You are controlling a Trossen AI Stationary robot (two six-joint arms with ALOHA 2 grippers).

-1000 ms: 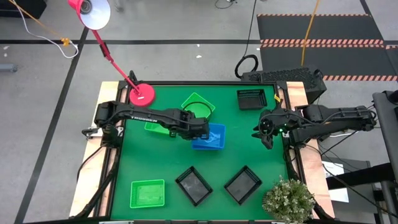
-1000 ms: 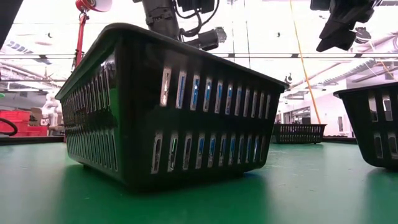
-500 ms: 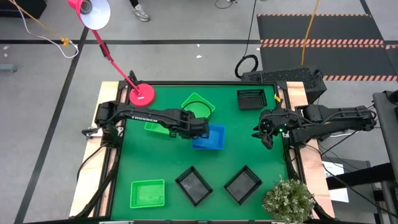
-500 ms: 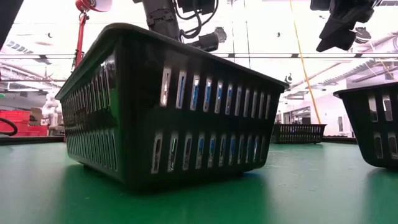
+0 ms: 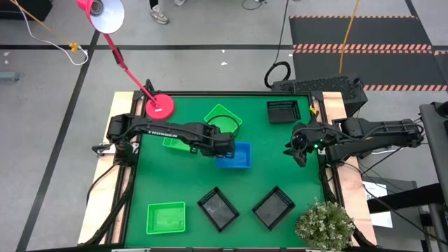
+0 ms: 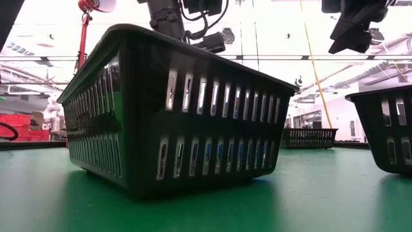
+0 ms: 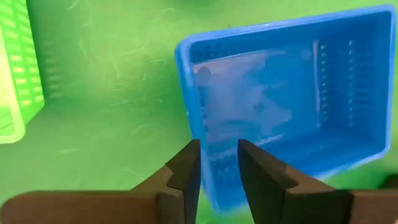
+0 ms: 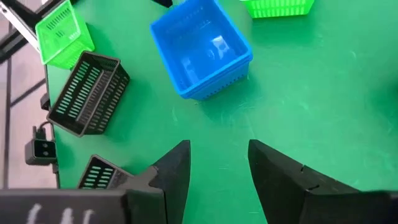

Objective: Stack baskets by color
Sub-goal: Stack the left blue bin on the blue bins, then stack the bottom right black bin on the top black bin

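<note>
A blue basket (image 5: 236, 155) sits flat on the green table (image 5: 280, 168) near its middle, also seen in the right wrist view (image 8: 199, 50). My left gripper (image 5: 224, 148) points down over the basket's left wall. It is open (image 7: 219, 165), with one finger inside the wall (image 7: 205, 149) and one outside, and I see no touch. Green baskets lie at the far middle (image 5: 222, 117), under my left arm (image 5: 173, 143) and at the near left (image 5: 166, 217). Black baskets stand at the far right (image 5: 283, 110) and near edge (image 5: 218, 208), (image 5: 273, 207). My right gripper (image 5: 298, 148) hangs open by the right edge.
A red lamp base (image 5: 159, 106) stands at the table's far left corner, its arm slanting away. A potted plant (image 5: 323, 225) sits at the near right corner. In the low view a black basket (image 6: 174, 109) fills the foreground. Bare green table lies between the blue basket and my right gripper.
My left gripper has opened and let go of the blue basket without leaving its place. The basket, held up and tilted before, has dropped and now lies flat on the table under the gripper.
</note>
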